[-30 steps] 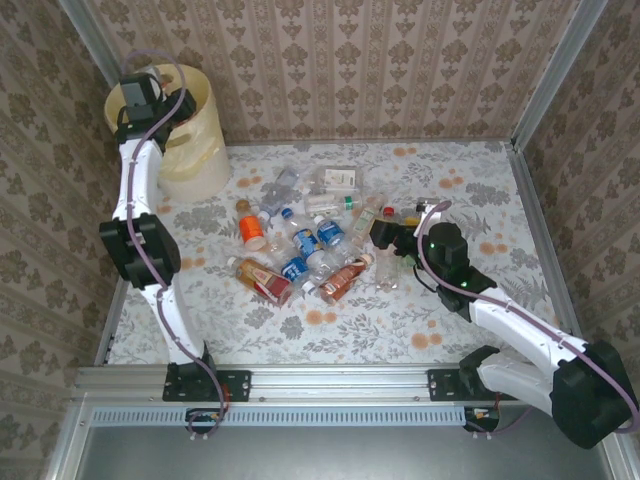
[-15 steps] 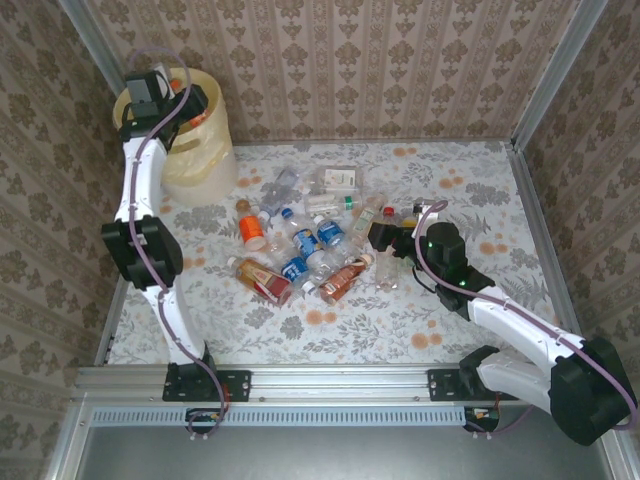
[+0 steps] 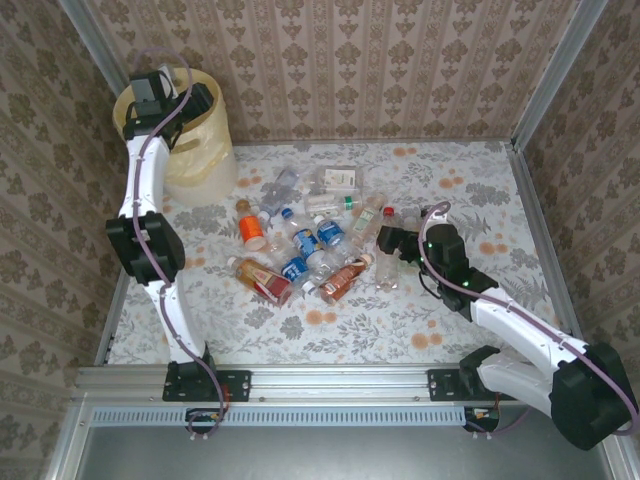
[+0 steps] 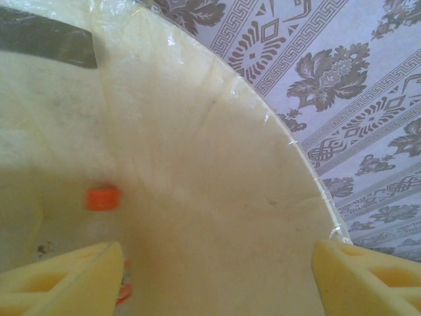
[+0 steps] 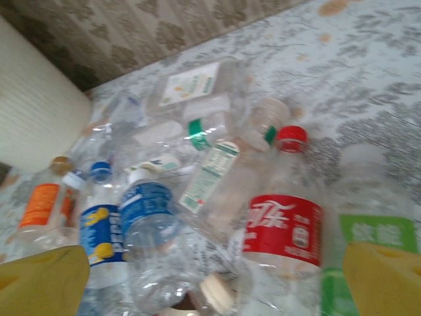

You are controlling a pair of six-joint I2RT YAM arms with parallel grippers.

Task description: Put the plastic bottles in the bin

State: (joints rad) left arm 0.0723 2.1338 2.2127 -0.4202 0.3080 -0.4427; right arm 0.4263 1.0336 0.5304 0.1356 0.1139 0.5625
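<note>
The pale yellow bin [image 3: 205, 150] stands at the far left corner. My left gripper [image 3: 190, 100] hangs over its mouth. In the left wrist view the left gripper [image 4: 217, 276] is open with nothing between its fingers, above the bin's inner wall [image 4: 197, 164]. An orange-capped bottle [image 4: 103, 197] shows blurred down inside. The plastic bottles [image 3: 310, 240] lie in a pile mid-table. My right gripper [image 3: 388, 242] is open at the pile's right edge. In the right wrist view, the right gripper [image 5: 214, 276] stands above a red-labelled bottle [image 5: 283, 230], with a blue-labelled bottle [image 5: 148, 210] and a green-labelled bottle [image 5: 378, 234] to either side.
Patterned walls close in the table on the left, back and right. A squarish clear bottle [image 3: 338, 180] lies at the back of the pile. An orange-labelled bottle [image 3: 252, 230] lies at its left edge. Bare floral tabletop [image 3: 330, 330] lies nearer the arms.
The left gripper has opened over the bin and shifted slightly right. An orange-capped bottle has left it and now lies inside. The right gripper has moved a little right.
</note>
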